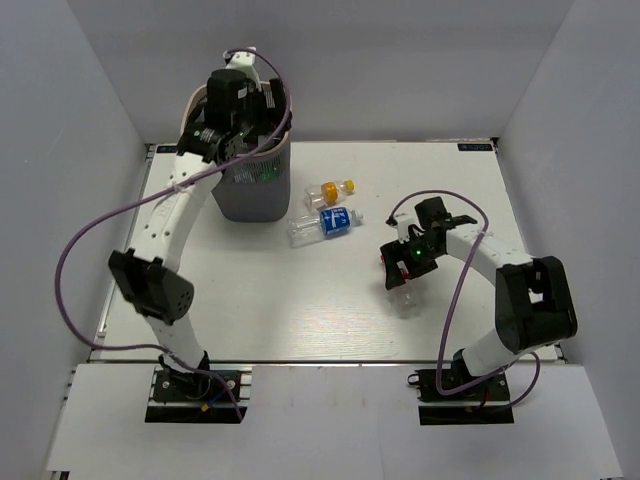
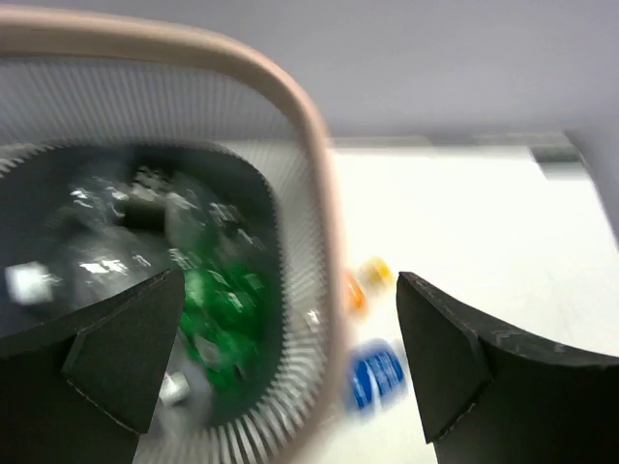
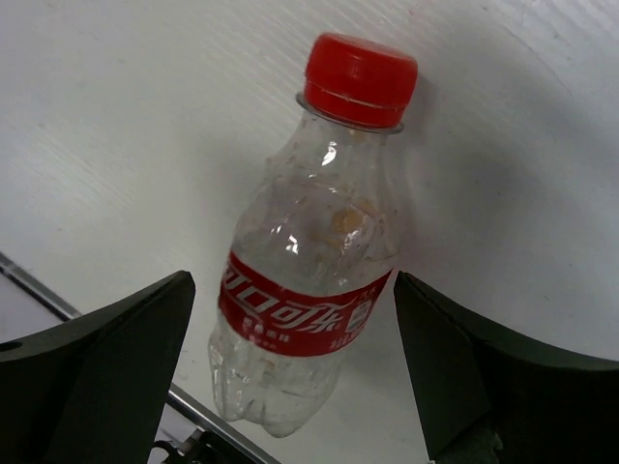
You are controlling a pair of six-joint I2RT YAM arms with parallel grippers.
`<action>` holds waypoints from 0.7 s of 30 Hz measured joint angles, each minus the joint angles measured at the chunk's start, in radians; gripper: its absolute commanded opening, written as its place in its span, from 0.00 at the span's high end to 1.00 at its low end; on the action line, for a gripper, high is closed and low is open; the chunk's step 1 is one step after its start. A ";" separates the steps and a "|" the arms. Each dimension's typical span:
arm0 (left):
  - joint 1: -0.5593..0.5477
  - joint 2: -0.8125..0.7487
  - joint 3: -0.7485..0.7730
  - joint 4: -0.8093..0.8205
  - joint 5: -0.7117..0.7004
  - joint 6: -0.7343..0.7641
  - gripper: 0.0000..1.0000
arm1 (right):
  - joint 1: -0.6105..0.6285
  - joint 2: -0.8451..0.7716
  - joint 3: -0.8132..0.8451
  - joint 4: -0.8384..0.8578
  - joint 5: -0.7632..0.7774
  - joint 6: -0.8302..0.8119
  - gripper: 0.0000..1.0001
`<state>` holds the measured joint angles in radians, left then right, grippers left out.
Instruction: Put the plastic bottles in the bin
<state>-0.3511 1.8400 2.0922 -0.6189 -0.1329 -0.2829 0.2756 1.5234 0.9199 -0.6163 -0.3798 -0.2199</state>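
The bin (image 1: 252,192), dark mesh with a beige rim, stands at the back left. My left gripper (image 1: 240,105) hovers over its mouth, open and holding nothing. The left wrist view is blurred: between the fingers (image 2: 126,358) I see the bin's rim (image 2: 311,155) and, inside, a green bottle (image 2: 227,309) among clear ones. My right gripper (image 1: 402,268) is open over a clear red-labelled, red-capped bottle (image 3: 309,261) lying on the table, one finger (image 3: 126,358) on each side, not touching. That bottle (image 1: 405,297) shows partly under the gripper in the top view.
Two more bottles lie to the right of the bin: one with an orange cap (image 1: 331,190) and one with a blue label (image 1: 326,224). White walls enclose the table (image 1: 300,310) on three sides. A metal rail (image 3: 58,304) runs near the red bottle's base.
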 measured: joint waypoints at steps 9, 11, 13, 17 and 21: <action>-0.077 -0.431 -0.603 0.188 0.488 0.108 0.00 | 0.048 0.039 0.026 0.003 0.100 -0.010 0.86; -0.103 -0.474 -0.719 0.206 0.555 0.133 0.00 | 0.048 0.035 0.062 -0.008 0.086 -0.019 0.88; -0.130 -0.496 -0.826 0.203 0.589 0.154 0.00 | 0.048 0.031 0.127 -0.027 0.070 -0.037 0.88; -0.177 -0.528 -1.044 0.190 0.601 0.180 0.00 | 0.048 0.032 0.388 -0.008 0.016 -0.056 0.92; -0.214 -0.568 -1.215 0.174 0.571 0.183 0.00 | 0.054 0.057 0.654 0.100 -0.061 -0.051 0.93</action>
<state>-0.5655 1.2720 0.8772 -0.4446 0.4385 -0.0994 0.3294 1.5803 1.5738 -0.5159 -0.4408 -0.2710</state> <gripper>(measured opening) 0.998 0.492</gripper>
